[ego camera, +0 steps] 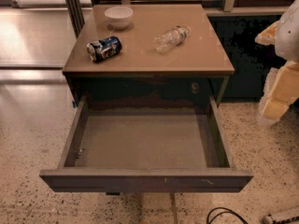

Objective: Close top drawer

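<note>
The top drawer stands pulled far out below the cabinet top, so closing looks wholly undone, while the gripper hangs apart at the right edge, touching nothing seen, its jaws fully open.

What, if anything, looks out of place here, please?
The top drawer stands pulled far out; a can and a plastic bottle lie on their sides on the cabinet top. The gripper is at the right edge, beside the cabinet.
</note>
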